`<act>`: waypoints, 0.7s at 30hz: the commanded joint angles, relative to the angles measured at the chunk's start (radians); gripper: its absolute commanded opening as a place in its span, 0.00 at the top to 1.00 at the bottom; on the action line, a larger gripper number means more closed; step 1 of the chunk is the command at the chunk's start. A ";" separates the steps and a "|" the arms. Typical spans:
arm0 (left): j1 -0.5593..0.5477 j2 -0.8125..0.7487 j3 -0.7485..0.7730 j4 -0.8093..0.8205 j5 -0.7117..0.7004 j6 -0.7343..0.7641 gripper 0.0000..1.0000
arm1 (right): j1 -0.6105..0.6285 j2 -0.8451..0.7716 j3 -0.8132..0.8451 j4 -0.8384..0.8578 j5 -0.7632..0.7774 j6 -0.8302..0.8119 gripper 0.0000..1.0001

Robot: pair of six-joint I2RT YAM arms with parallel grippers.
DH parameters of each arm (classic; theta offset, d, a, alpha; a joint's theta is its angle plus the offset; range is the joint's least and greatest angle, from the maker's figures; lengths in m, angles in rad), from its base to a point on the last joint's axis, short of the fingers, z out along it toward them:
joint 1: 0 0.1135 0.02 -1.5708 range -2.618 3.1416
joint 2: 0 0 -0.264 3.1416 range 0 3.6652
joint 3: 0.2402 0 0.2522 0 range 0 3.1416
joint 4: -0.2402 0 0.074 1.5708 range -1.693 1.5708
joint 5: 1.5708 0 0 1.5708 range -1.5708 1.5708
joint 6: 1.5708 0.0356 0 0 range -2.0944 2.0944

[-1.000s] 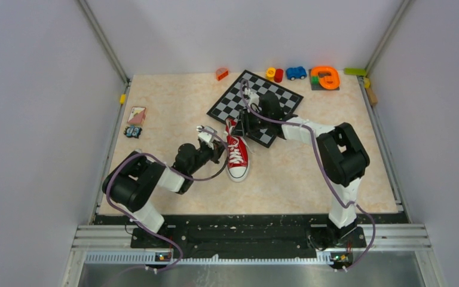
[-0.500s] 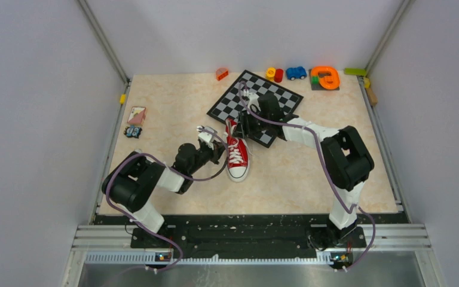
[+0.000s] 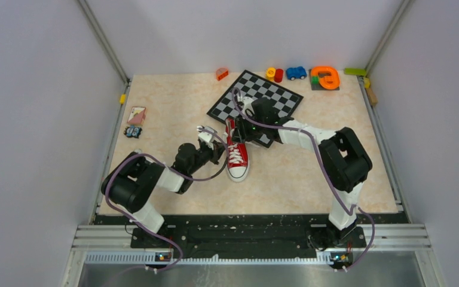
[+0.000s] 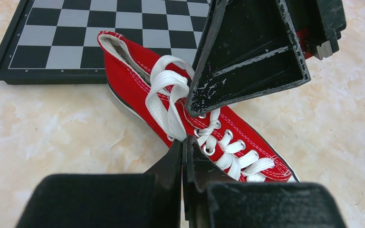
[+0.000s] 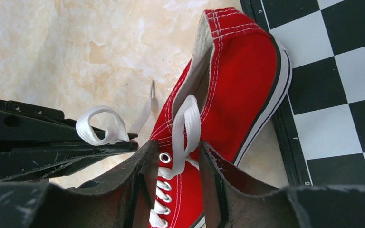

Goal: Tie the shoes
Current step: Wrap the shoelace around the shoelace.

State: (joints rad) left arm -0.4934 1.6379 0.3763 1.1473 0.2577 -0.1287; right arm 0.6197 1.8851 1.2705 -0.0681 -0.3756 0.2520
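Observation:
The red shoe (image 3: 239, 160) lies toe toward the arms, its heel against the chessboard (image 3: 257, 100). My left gripper (image 4: 183, 141) is at the shoe's left side, shut on a loop of white lace (image 4: 167, 102). In the right wrist view that loop (image 5: 100, 129) curls up out of the left fingers (image 5: 71, 153). My right gripper (image 5: 178, 159) hangs over the shoe's (image 5: 247, 76) upper eyelets, open. A second lace loop (image 5: 190, 124) rises between its fingers, which stand apart from the lace. From above, the right gripper (image 3: 238, 133) covers the shoe's heel end.
The chessboard (image 4: 76, 42) sits just behind the shoe. Toys line the far edge: a blue car (image 3: 296, 73), an orange piece (image 3: 324, 78), a small orange block (image 3: 222, 73). A card (image 3: 136, 115) lies near the left edge.
The right gripper has barely moved and is still at the shoe's heel end. The left arm has held still with the lace in it.

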 commanded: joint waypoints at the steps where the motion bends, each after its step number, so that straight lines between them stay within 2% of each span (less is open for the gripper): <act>1: 0.009 -0.032 0.014 0.001 -0.005 -0.001 1.00 | 0.024 -0.032 0.036 -0.011 0.016 -0.018 0.64; 5: 0.009 -0.030 0.018 -0.001 -0.002 -0.001 1.00 | 0.025 -0.036 0.035 -0.015 0.015 -0.013 0.77; 13: 0.009 -0.034 0.018 -0.006 -0.002 0.012 1.00 | 0.023 -0.071 0.015 0.031 0.039 -0.017 0.82; 18: 0.009 -0.040 0.018 -0.021 -0.005 0.025 1.00 | 0.011 -0.098 -0.026 0.106 0.023 -0.016 0.99; 21: 0.010 -0.037 0.022 -0.032 -0.002 0.021 1.00 | -0.008 -0.142 -0.089 0.168 0.020 0.009 1.00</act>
State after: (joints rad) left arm -0.4934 1.6314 0.3779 1.1225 0.2577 -0.1268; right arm 0.6285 1.8462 1.2396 -0.0223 -0.3576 0.2462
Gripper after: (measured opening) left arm 0.010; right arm 0.013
